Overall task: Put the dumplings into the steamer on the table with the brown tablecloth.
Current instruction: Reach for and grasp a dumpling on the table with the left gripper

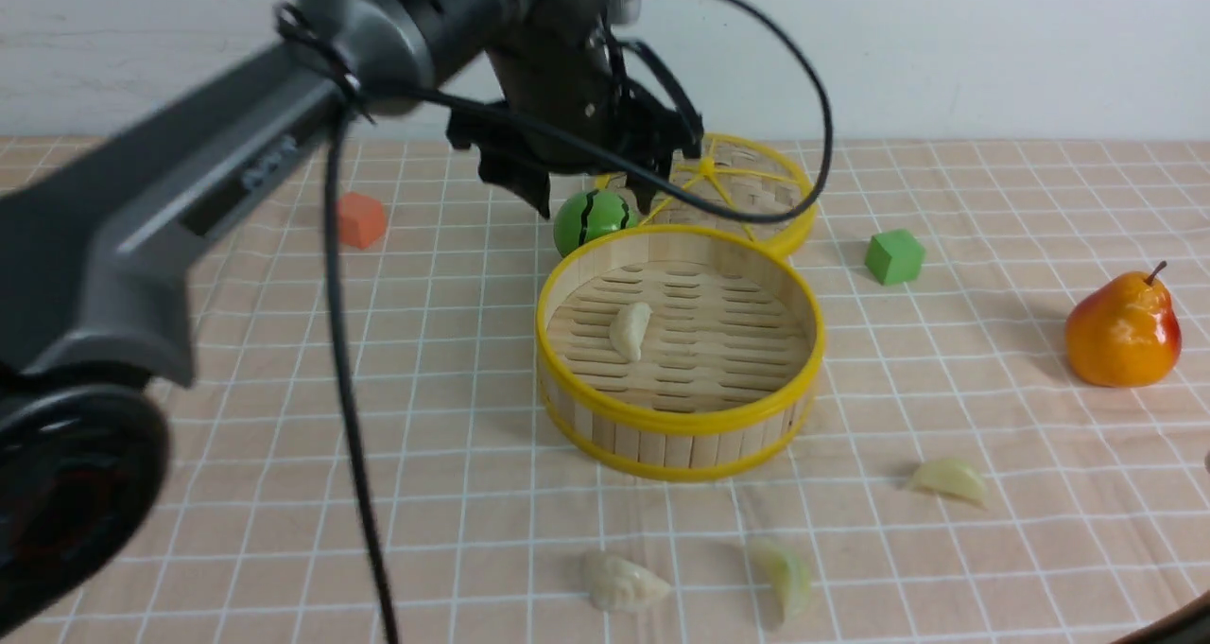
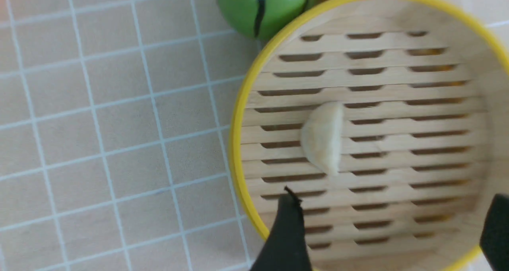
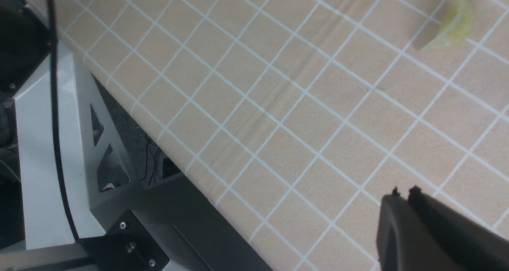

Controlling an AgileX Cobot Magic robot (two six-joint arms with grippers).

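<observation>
The round bamboo steamer (image 1: pixel 681 424) stands mid-table on the brown tablecloth (image 1: pixel 284 436). One pale dumpling (image 1: pixel 630 330) lies on its slatted floor, free of any finger. My left gripper (image 1: pixel 594 200) hangs open above the steamer's far side. In the left wrist view its black fingers (image 2: pixel 288 227) stand wide apart over the slats with nothing between them, and the dumpling (image 2: pixel 323 137) rests beyond them. Three more dumplings (image 1: pixel 624 583) (image 1: pixel 785 578) (image 1: pixel 950 480) lie on the cloth in front of the steamer. My right gripper (image 3: pixel 405 191) is shut and empty over the cloth, near a dumpling (image 3: pixel 447 26).
A green striped ball (image 1: pixel 591 220) and a flat woven lid with yellow spokes (image 1: pixel 747 190) sit just behind the steamer. An orange cube (image 1: pixel 361 218) lies back left, a green cube (image 1: pixel 893 256) right, and a pear (image 1: pixel 1123 330) far right. The table's near edge (image 3: pixel 159 141) shows beside the right gripper.
</observation>
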